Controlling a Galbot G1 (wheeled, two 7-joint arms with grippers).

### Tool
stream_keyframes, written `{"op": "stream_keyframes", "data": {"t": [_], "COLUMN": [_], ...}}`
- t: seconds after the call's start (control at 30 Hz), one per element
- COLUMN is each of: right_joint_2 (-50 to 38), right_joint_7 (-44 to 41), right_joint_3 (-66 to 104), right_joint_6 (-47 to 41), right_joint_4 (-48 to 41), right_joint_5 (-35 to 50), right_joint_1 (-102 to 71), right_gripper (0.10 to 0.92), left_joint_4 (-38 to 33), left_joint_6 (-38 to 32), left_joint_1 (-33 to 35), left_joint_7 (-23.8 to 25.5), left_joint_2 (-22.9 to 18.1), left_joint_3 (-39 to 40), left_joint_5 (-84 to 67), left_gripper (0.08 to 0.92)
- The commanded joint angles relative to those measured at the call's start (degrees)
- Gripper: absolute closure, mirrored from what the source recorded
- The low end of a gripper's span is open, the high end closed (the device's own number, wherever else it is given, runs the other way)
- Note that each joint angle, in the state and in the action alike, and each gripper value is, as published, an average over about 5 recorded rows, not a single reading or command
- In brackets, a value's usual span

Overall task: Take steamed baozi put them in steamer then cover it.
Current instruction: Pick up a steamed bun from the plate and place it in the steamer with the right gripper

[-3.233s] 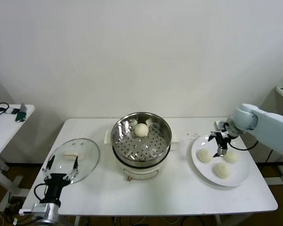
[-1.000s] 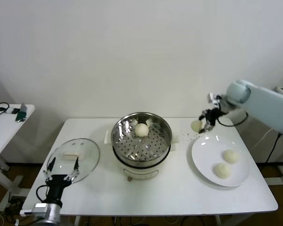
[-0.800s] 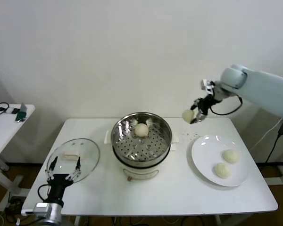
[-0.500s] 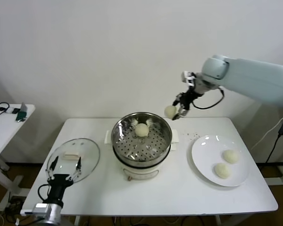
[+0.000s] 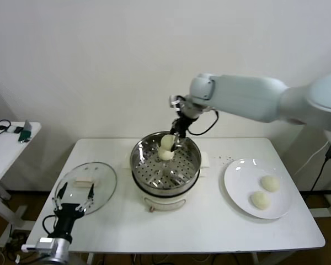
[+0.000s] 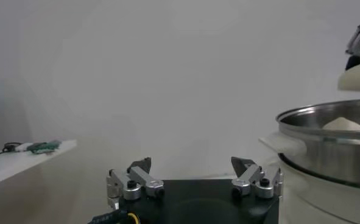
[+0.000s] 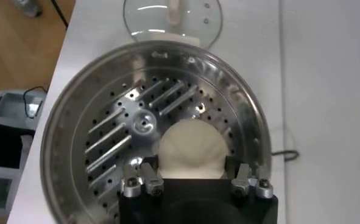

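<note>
A flat white rectangular worktop (image 5: 209,221) carries everything. At its middle stands the steamer (image 5: 165,165), a round pot of shiny steel with a tray pierced by round holes and long slots, seated on a cream-white base. To the robot's left of it lies the cover (image 5: 87,186), a round disc of clear glass with a metal rim and a cream-white bar handle, flat on the worktop. To the robot's right sits a flat, smooth white plate (image 5: 237,190).

The right arm, a thick pale glossy tube, reaches in from the right across the pot, and the right gripper (image 5: 174,138) hangs over the far part of the tray. Its jaws are clenched on one steamed baozi (image 5: 167,142), a smooth, matte, off-white dome seen between the black fingertips in the right wrist view. A second bun (image 5: 164,154) rests on the tray directly below it. Two more buns (image 5: 271,183) lie on the plate, just beside each other.

The left gripper (image 5: 71,199) is parked low at the near left edge of the worktop, at the cover's near rim, its slim black-tipped jaws spread wide and released.
</note>
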Motion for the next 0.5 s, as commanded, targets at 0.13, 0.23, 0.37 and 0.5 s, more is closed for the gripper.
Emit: {"op": "stream_keyframes", "data": {"t": [0.13,0.23,0.37,0.5], "right_joint_2": [11.4,11.9,11.8,10.9], "right_joint_7": [-0.3,-0.3,-0.4,-0.5], "right_joint_3": [-1.6,-1.6,-1.7,-1.7], "right_joint_6": [-0.1,-0.2,-0.3,-0.5], "right_joint_4": [-6.0,-6.1,-5.6,-4.8], "right_joint_5": [-0.2,-1.0,-2.0,-3.0], "right_joint_1": [-4.6,-5.5,-6.0,-6.1], "right_gripper": [0.321,0.321,0.321,0.323], "left_joint_4": [0.1,0.0,-0.2,-0.3], "left_joint_6": [-0.3,-0.3,-0.2,-0.2], "left_joint_1": [0.5,0.4,0.4,0.4], "left_joint_7": [0.0,0.0,0.0,0.0], "left_joint_2": [0.5,0.3,-0.1,-0.3], "left_joint_3": [0.1,0.2,0.4,0.5], "left_joint_5": [0.0,0.0,0.2,0.2], "left_gripper": [0.177,0.177,0.177,0.177]}}
